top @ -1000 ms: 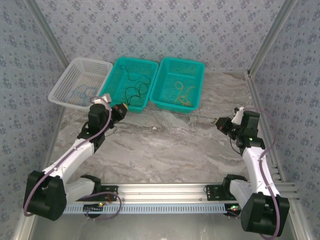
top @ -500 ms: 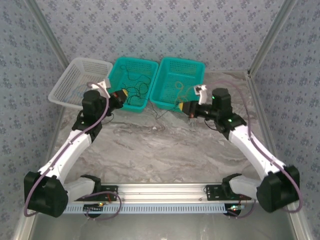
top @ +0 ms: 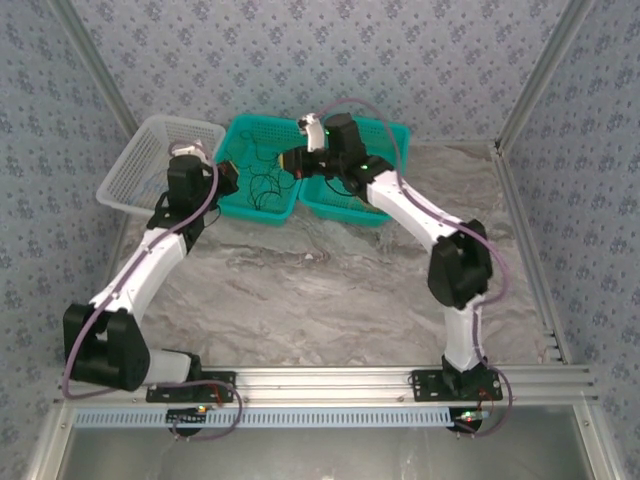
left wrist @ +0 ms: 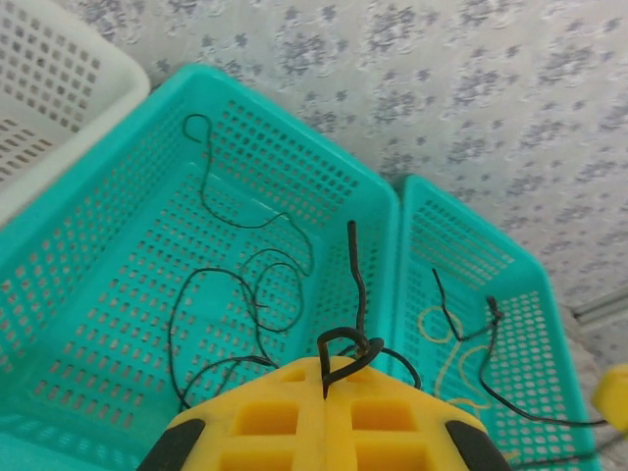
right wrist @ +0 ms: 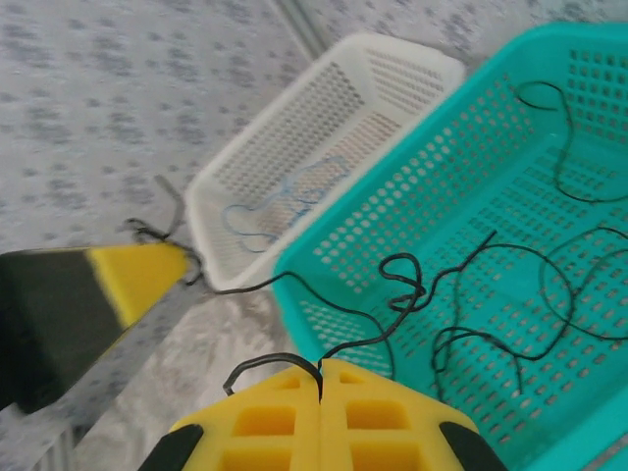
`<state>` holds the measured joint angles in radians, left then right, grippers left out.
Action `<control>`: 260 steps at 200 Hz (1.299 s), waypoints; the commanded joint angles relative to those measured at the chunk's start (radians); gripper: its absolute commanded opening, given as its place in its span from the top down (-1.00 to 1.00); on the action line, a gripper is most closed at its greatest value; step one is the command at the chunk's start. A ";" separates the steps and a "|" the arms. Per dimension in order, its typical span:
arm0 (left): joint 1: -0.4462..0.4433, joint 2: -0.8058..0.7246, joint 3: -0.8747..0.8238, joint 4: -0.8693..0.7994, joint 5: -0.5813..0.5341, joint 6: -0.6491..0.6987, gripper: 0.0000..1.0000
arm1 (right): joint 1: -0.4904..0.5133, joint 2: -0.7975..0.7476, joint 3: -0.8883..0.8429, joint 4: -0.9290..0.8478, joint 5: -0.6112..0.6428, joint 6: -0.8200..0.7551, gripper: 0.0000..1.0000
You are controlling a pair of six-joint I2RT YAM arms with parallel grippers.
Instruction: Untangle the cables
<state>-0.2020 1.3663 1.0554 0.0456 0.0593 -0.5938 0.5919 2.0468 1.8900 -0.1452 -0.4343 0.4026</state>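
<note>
Pulling from here could backfire. Your left gripper (left wrist: pixel 331 381) is clamped on a loop of the black cable (right wrist: pixel 407 287), and your right gripper (right wrist: pixel 320 379) is pinched shut on another stretch of it. They sit at either side of the middle teal basket (left wrist: pixel 285 162), where the slack lies in loose coils. Draw them apart and the small bends beside them may cinch tight, though I cannot tell whether there is a true knot. A strand also hangs in the air from your right gripper and could snag.
</note>
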 commanded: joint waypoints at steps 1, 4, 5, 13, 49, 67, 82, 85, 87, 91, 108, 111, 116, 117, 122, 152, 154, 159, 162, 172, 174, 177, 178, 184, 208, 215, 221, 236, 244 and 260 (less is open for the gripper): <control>0.023 0.087 0.077 -0.007 -0.023 0.036 0.96 | 0.005 0.125 0.177 -0.112 0.135 0.001 0.85; 0.025 0.102 0.087 -0.010 -0.021 0.039 0.90 | 0.006 0.138 0.201 -0.124 0.139 -0.003 0.75; 0.025 0.108 0.091 -0.012 -0.020 0.039 0.86 | 0.006 0.142 0.208 -0.127 0.141 -0.005 0.71; 0.032 0.146 0.123 -0.025 -0.004 0.052 0.43 | 0.006 0.184 0.259 -0.163 0.158 -0.013 0.39; 0.038 0.192 0.201 -0.119 0.010 0.140 -0.76 | -0.012 0.146 0.264 -0.240 0.234 -0.071 -0.51; 0.039 0.119 0.133 -0.072 -0.009 0.189 -0.98 | -0.040 0.014 0.089 -0.192 0.255 -0.108 -0.89; 0.046 0.046 0.059 -0.044 -0.041 0.228 -0.99 | -0.076 -0.110 -0.065 -0.153 0.265 -0.126 -1.00; 0.048 0.030 0.042 -0.038 -0.047 0.237 -0.99 | -0.084 -0.134 -0.104 -0.141 0.269 -0.128 -1.00; 0.050 0.018 0.030 -0.035 -0.051 0.243 -0.98 | -0.090 -0.153 -0.129 -0.135 0.273 -0.130 -1.00; 0.054 -0.001 0.005 -0.026 -0.058 0.256 -0.98 | -0.099 -0.179 -0.164 -0.127 0.281 -0.131 -1.00; 0.076 -0.092 -0.108 0.007 -0.106 0.302 -0.99 | -0.155 -0.341 -0.368 -0.080 0.342 -0.142 -1.00; 0.081 -0.110 -0.130 0.013 -0.118 0.307 -0.99 | -0.166 -0.367 -0.404 -0.073 0.355 -0.146 -1.00; 0.092 -0.138 -0.170 0.025 -0.140 0.318 -0.99 | -0.183 -0.408 -0.456 -0.059 0.372 -0.150 -1.00; 0.093 -0.143 -0.179 0.027 -0.143 0.320 -0.99 | -0.187 -0.417 -0.469 -0.054 0.377 -0.151 -1.00; 0.103 -0.173 -0.220 0.038 -0.164 0.330 -0.98 | -0.210 -0.460 -0.520 -0.039 0.392 -0.157 -1.00; 0.175 -0.334 -0.460 0.127 -0.288 0.359 -0.98 | -0.357 -0.647 -0.786 0.000 0.439 -0.171 -1.00; 0.180 -0.343 -0.475 0.130 -0.296 0.358 -0.98 | -0.366 -0.655 -0.802 0.001 0.439 -0.172 -1.00; 0.192 -0.363 -0.508 0.142 -0.315 0.355 -0.98 | -0.387 -0.675 -0.831 0.008 0.441 -0.175 -1.00; 0.200 -0.371 -0.527 0.148 -0.327 0.351 -0.99 | -0.398 -0.683 -0.848 0.013 0.443 -0.177 -1.00; 0.227 -0.394 -0.584 0.173 -0.350 0.332 -0.98 | -0.444 -0.717 -0.919 0.046 0.445 -0.185 -1.00; 0.233 -0.396 -0.595 0.179 -0.352 0.326 -0.99 | -0.451 -0.721 -0.930 0.051 0.445 -0.186 -1.00; 0.244 -0.399 -0.610 0.189 -0.351 0.320 -0.98 | -0.457 -0.726 -0.940 0.056 0.447 -0.186 -1.00; 0.247 -0.398 -0.616 0.193 -0.349 0.318 -0.98 | -0.464 -0.729 -0.951 0.059 0.448 -0.186 -1.00; 0.267 -0.399 -0.640 0.214 -0.343 0.305 -0.99 | -0.481 -0.741 -0.977 0.068 0.456 -0.186 -1.00; 0.306 -0.367 -0.687 0.264 -0.313 0.304 -0.98 | -0.531 -0.759 -1.061 0.117 0.496 -0.186 -1.00; 0.308 -0.350 -0.692 0.277 -0.311 0.314 -0.99 | -0.543 -0.759 -1.088 0.138 0.517 -0.188 -1.00; 0.310 -0.332 -0.695 0.291 -0.310 0.325 -0.98 | -0.551 -0.758 -1.107 0.151 0.532 -0.190 -1.00; 0.311 -0.273 -0.696 0.320 -0.300 0.353 -0.98 | -0.558 -0.758 -1.180 0.227 0.611 -0.221 -1.00; 0.311 -0.234 -0.701 0.352 -0.274 0.370 -0.98 | -0.560 -0.758 -1.218 0.270 0.642 -0.242 -1.00; 0.311 -0.160 -0.690 0.405 -0.212 0.394 -0.99 | -0.578 -0.751 -1.284 0.352 0.668 -0.287 -1.00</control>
<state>0.1032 1.1217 0.3607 0.3229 -0.2264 -0.2535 0.0353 1.3113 0.6891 0.0460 0.1276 0.1978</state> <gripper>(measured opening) 0.991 0.999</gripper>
